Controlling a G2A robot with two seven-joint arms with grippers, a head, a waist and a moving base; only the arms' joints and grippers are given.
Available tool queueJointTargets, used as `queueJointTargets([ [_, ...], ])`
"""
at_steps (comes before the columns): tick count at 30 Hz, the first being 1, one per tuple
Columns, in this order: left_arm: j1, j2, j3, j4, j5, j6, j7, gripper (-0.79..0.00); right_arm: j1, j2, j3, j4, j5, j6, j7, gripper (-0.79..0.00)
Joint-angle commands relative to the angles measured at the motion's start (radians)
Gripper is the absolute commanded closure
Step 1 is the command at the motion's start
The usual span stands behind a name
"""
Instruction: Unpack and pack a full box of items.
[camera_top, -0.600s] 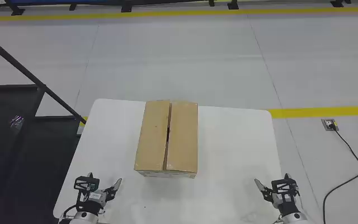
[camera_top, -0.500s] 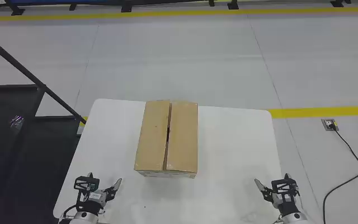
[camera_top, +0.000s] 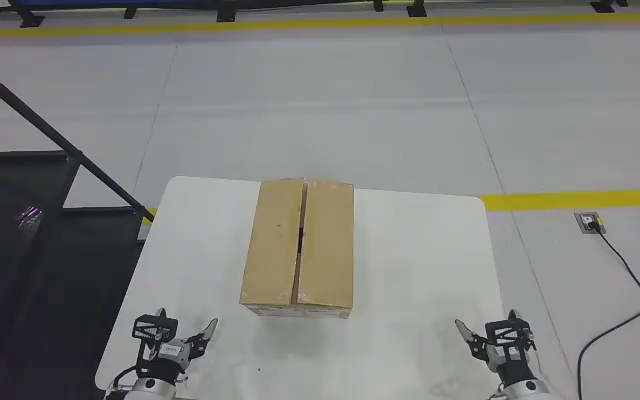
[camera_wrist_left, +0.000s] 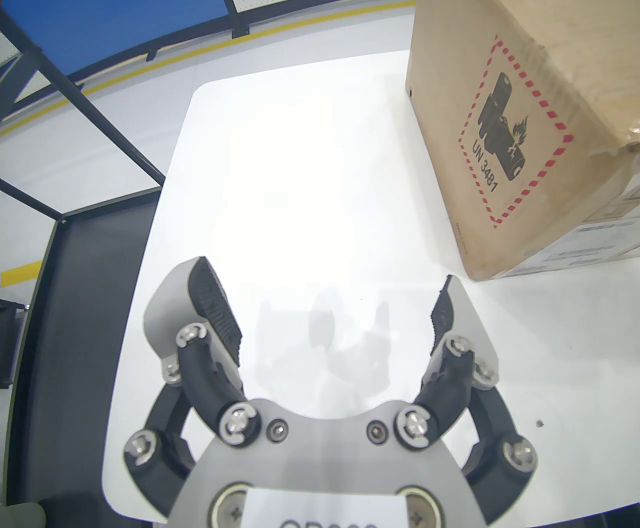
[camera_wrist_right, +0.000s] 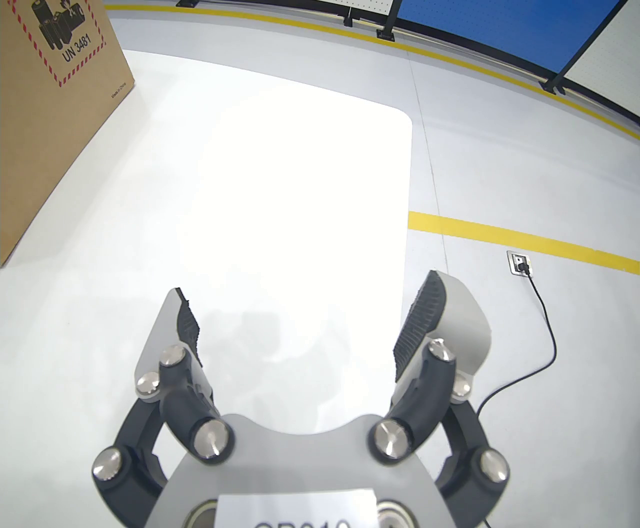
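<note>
White table, shut box lying long way up the frame. My left gripper is nearer; all fingers apart.

The top view looks steeply down from above the arms, the box mid-frame on the table. The wrist views sit close behind the left gripper and right gripper, facing across the table; all three share the box.

- Left gripper, 7 o'clock from above: silver plate, black curved links, ribbed black pads.
- Right gripper, 5 o'clock: same build, silver screws, white label.
</note>
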Motion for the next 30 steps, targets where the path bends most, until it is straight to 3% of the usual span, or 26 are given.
queueJointTargets([
  [1,-0.003,0.0,0.006,0.001,0.009,-0.004,0.0,-0.785,0.003,0.0,-0.004,-0.008,-0.004,-0.009,-0.009,-0.785],
  [8,-0.07,-0.008,0.012,0.044,-0.094,-0.046,0.067,-0.785,0.029,-0.003,-0.051,-0.071,-0.054,-0.082,-0.084,-0.785],
  [16,-0.234,-0.027,0.053,0.162,-0.279,-0.085,0.163,-0.785,0.125,-0.017,-0.153,-0.119,-0.078,-0.048,-0.052,-0.785],
  [19,-0.286,-0.031,0.075,0.22,-0.309,-0.108,0.15,-0.785,0.13,-0.018,-0.162,-0.122,-0.08,-0.054,-0.055,-0.785],
  [30,-0.293,-0.033,0.08,0.227,-0.314,-0.101,0.137,-0.785,0.13,-0.021,-0.165,-0.12,-0.05,-0.053,-0.065,-0.785],
])
